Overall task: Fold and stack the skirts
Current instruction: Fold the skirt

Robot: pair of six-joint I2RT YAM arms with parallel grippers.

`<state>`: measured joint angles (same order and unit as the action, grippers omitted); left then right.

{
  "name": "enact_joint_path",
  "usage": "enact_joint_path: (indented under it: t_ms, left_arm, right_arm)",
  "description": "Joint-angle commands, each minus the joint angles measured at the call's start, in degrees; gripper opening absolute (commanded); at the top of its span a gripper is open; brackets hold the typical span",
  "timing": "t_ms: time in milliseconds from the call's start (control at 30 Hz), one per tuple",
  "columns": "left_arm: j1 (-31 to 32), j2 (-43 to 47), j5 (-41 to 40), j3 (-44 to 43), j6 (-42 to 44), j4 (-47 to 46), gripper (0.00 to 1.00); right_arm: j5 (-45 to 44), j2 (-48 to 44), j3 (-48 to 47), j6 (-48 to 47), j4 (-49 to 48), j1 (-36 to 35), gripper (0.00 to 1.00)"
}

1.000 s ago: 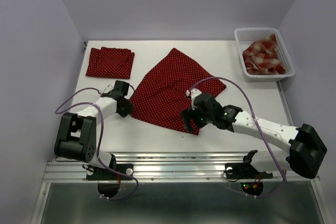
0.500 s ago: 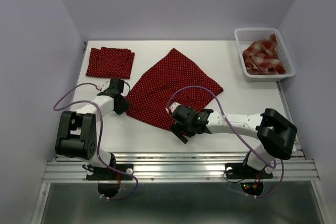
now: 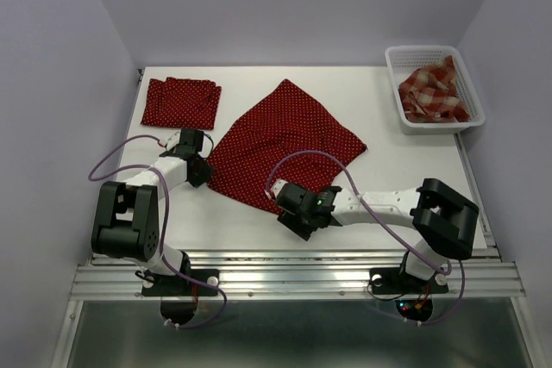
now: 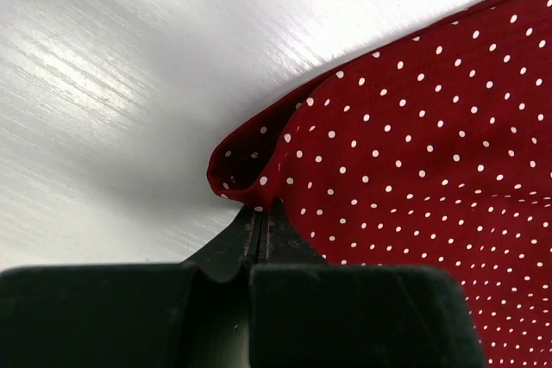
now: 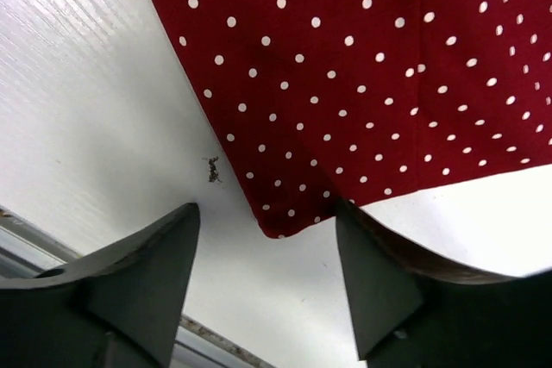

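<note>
White table (image 3: 423, 148) fills most of the top view, w/ everything else on it. Biggest cloth is the spread skirt (image 3: 285, 140), dark red w/ tiny white dots. It lies flat & open at table centre, approx. a diamond: one corner far, one near, one each to L & R. Basket (image 3: 423, 49), white plastic mesh, sits at the far R corner, well apart from that skirt. Folded skirt (image 3: 179, 102), same dotted red, is a flat rectangle at far L, near the spread one but not touching. Plaid skirt (image 3: 431, 92), red & cream check, is bunched inside the basket, unfolded.

Left gripper (image 4: 260, 221) is at the spread skirt's L corner. Its fingers are pressed together, clamped on a small fold of hem that humps up just beyond the tips; the rest of the cloth lies flat. Right gripper (image 5: 266, 213) is low over the near corner, jaws apart, one finger each side of the corner tip. Cloth lies btwn them, not pinched. One finger overlaps the hem edge in the wrist view; can't tell if it touches. Smallest: a dark speck (image 5: 212, 170) on bare table, just beside the hem near that corner.
</note>
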<state>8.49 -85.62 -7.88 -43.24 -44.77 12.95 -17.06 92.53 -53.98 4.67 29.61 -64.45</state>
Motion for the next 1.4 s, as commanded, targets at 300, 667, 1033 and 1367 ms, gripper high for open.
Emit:
enact_joint_path:
  t_ms: [300,667,1033,1367]
  left_arm:
    - [-0.8,3.2,-1.5,-0.3,0.3,0.9,0.0]
    - [-1.1,20.5,-5.1,3.0,-3.1,10.3,0.0]
    - [-1.2,33.6,-6.4,-3.7,-4.0,14.4,0.0]
    - [3.9,19.8,-4.5,-19.0,-1.9,5.8,0.0]
  right_arm:
    - [3.5,2.3,-2.4,0.3,0.1,-0.2,0.17]
    - [19.9,-9.4,-1.9,4.6,1.8,-2.6,0.01]
    - [17.6,-21.1,-4.0,13.0,6.9,-2.6,0.01]
    - [13.2,-24.7,-6.0,13.4,10.2,10.5,0.01]
